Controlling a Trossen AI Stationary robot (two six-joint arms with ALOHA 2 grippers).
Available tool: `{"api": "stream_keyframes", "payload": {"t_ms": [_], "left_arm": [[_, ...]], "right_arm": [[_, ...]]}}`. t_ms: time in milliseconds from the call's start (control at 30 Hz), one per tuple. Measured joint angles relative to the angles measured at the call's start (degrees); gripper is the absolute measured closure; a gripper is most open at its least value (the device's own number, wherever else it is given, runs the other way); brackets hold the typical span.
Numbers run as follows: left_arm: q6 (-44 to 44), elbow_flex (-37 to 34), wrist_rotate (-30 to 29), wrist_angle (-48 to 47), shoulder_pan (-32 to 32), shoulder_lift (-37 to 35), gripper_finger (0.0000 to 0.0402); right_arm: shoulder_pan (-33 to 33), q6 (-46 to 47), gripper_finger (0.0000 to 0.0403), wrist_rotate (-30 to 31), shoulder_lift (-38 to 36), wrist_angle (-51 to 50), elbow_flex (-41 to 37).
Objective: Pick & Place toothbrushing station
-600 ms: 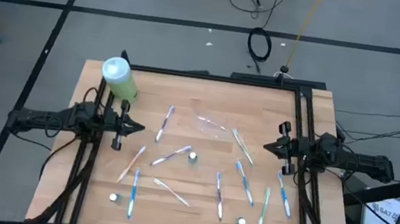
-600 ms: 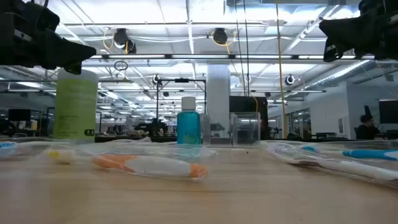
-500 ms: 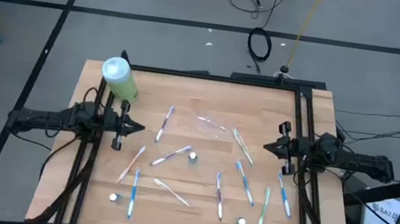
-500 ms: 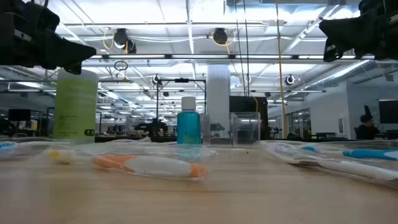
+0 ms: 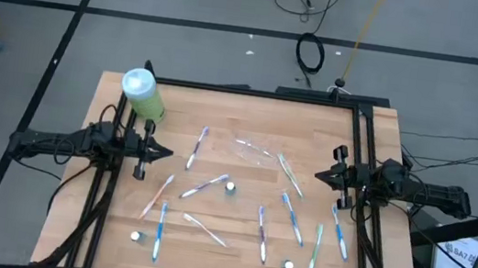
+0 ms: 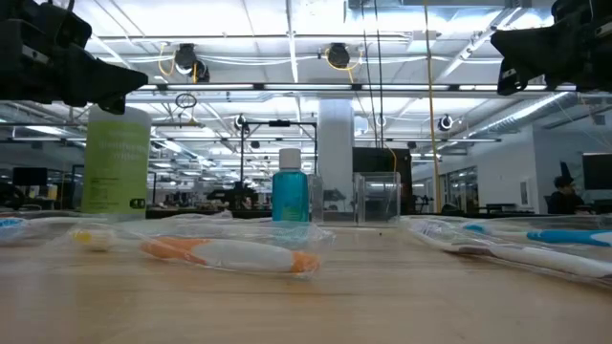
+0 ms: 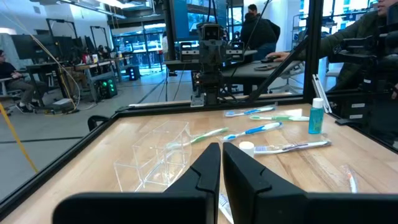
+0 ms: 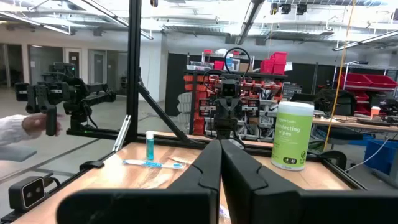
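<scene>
Only faintly does the clear cup show from above, a pale outline standing upright near the far middle of the table; the left wrist view gives it better, as a see-through box-like cup resting on the wood. From table height most toothbrushes are a blur, cut off at both edges of the picture, but blue and white ones at the right can be made out, and so can an orange-and-white brush in a clear wrapper, lying lengthwise across the view. A small blue bottle with a white cap stands upright behind it.

From above, the toothbrushes are slim blue, purple, pink and green sticks scattered over the middle and near half of the table. Their long axes run every way: several near the right edge lie roughly far-to-near, others near the left edge slant diagonally. Tiny white caps sit among them.

A tall light-green bottle stands at the far left corner.

The left gripper hangs above the left edge, fingers pressed together and empty. The right gripper hangs above the right edge, likewise closed on nothing.
</scene>
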Motion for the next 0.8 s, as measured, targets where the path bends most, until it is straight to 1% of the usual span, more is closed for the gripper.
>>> {"api": "stream_keyframes", "payload": {"t_ms": [533, 800], "left_arm": [[-0.05, 0.0, -0.01, 0.27, 0.0, 0.0, 0.0376], [-2.01, 0.0, -0.02, 0.38, 0.0, 0.0, 0.0376]], "right_arm": [[0.0, 0.0, 0.0399, 0.0, 0.0, 0.0, 0.01], [0.0, 0.0, 0.0399, 0.0, 0.0, -0.01, 0.01]]}}
